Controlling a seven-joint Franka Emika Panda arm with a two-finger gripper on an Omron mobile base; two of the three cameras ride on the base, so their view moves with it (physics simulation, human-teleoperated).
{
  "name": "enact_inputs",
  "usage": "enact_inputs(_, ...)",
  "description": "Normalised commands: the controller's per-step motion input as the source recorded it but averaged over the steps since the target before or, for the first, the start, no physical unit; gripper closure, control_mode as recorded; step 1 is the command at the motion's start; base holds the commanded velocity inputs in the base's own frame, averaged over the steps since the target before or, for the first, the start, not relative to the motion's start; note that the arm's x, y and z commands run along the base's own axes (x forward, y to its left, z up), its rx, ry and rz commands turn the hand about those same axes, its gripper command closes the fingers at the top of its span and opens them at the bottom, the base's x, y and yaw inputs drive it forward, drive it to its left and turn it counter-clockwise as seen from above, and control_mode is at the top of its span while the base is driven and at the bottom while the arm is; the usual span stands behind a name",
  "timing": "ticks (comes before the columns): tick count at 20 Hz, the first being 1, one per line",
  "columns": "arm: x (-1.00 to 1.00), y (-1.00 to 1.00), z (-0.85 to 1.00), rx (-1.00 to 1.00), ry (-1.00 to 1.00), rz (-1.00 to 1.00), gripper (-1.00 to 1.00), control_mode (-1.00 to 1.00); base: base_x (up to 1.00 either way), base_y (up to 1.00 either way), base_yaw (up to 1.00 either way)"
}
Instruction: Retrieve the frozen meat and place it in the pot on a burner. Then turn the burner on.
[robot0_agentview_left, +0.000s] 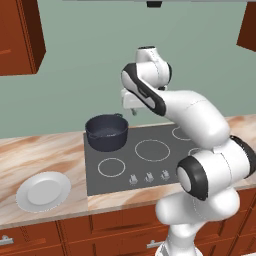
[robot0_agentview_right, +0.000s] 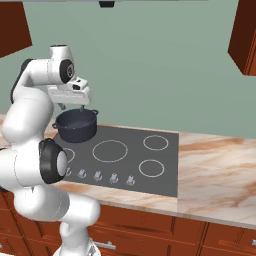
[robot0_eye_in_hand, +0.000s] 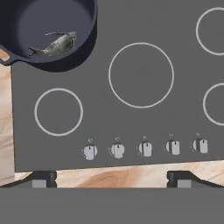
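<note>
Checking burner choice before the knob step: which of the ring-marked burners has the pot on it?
The rear-left burner, at the cooktop's far left corner: the pot covers it, with the frozen meat inside. The other burners show bare white rings.

Readable text: none, no words, brands or numbers anywhere | cooktop (robot0_eye_in_hand: 131, 118): plain white burner rings, no lettering | knobs (robot0_eye_in_hand: 145, 148): tiny marks above each of the five, too small to read | pot (robot0_eye_in_hand: 26, 22): unmarked | counter (robot0_agentview_left: 45, 150): just marble veining
</note>
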Motion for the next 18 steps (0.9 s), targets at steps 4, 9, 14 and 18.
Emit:
enact_inputs(4,-0.49,0.01,-0.18,0.12,0.04,-0.09,-1.00,-1.00,0.00,0.00,0.00)
enact_inputs(9,-0.50,0.03,0.00,0.00,-0.10,0.01,-1.00,-1.00,0.00,0.00,0.00)
enact_inputs(14,-0.43,0.00,0.00,0.00,-0.08,0.00,-1.00,-1.00,0.00,0.00,0.00)
enact_inputs(18,-0.33,0.00,-0.01,0.00,-0.02,0.00,-1.00,-1.00,0.00,0.00,0.00)
